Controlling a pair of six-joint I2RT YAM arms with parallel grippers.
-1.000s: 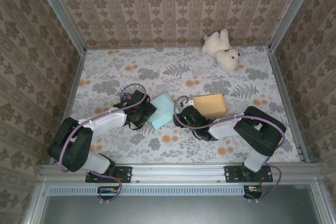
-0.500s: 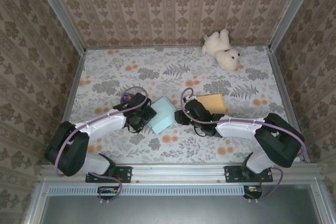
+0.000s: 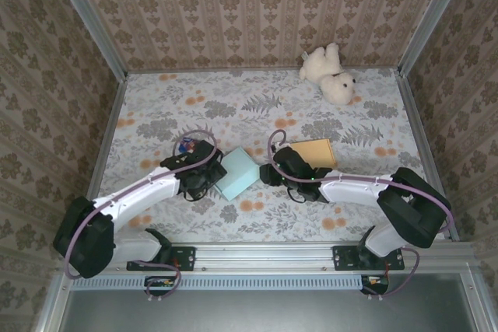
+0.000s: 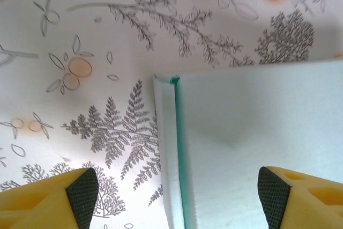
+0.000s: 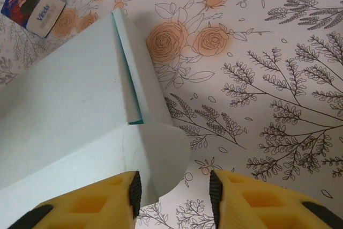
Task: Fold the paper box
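Lying near the middle of the flowered table point(image 3: 156, 106), the pale teal paper box point(image 3: 239, 172) sits between my two pincers. My left pincer point(image 4: 177, 197) is released, its yellow fingers spread wide: one black pad hangs over the box's top face, the other over the bare cloth, and the box's left edge runs between them. My right pincer point(image 5: 172, 194) meets the box's other end with its pads closer together but still apart. A rounded flap point(image 5: 161, 151) of the box reaches into that gap, against the left pad, and is not clamped. A small blue carton point(image 5: 32, 6) lies just beyond the box's far corner. A flat tan package point(image 3: 313, 155) rests behind my right wrist. A white teddy bear point(image 3: 331, 74) lies well apart, by the far wall.
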